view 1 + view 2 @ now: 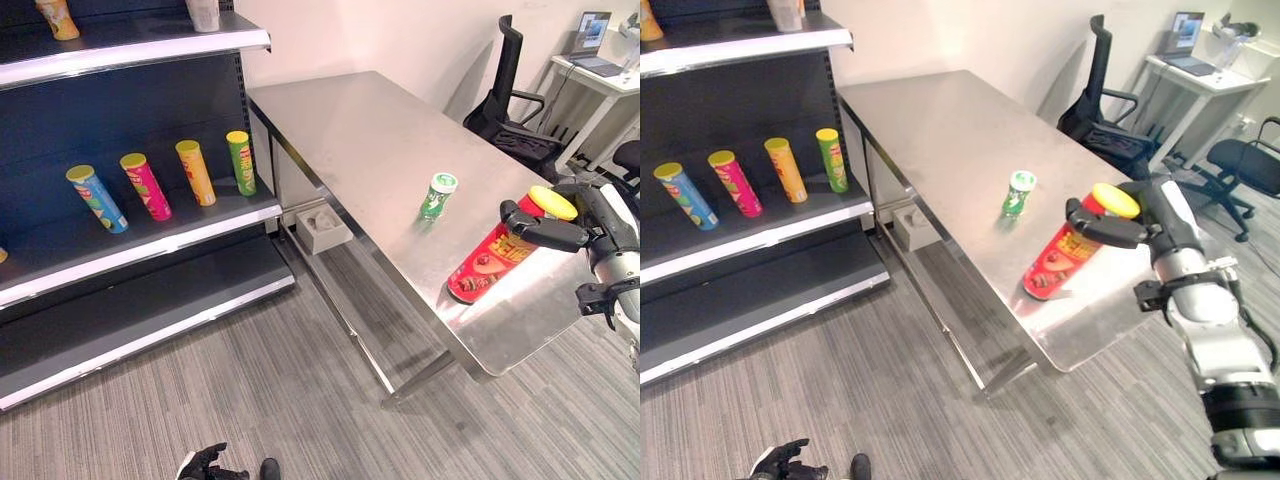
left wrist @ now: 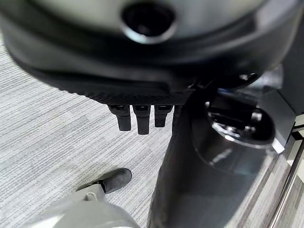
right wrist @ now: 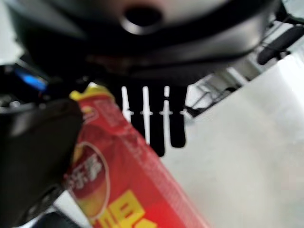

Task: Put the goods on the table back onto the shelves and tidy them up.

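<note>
Gripping the red can (image 1: 495,255) near its yellow lid, the right hand (image 1: 1118,228) tilts it on the steel table (image 1: 370,140); a small green can (image 1: 437,195) stands nearby. Several cans lean on the shelf (image 1: 150,240). The left hand (image 2: 138,118) hangs relaxed above grey floor (image 1: 250,390).
</note>
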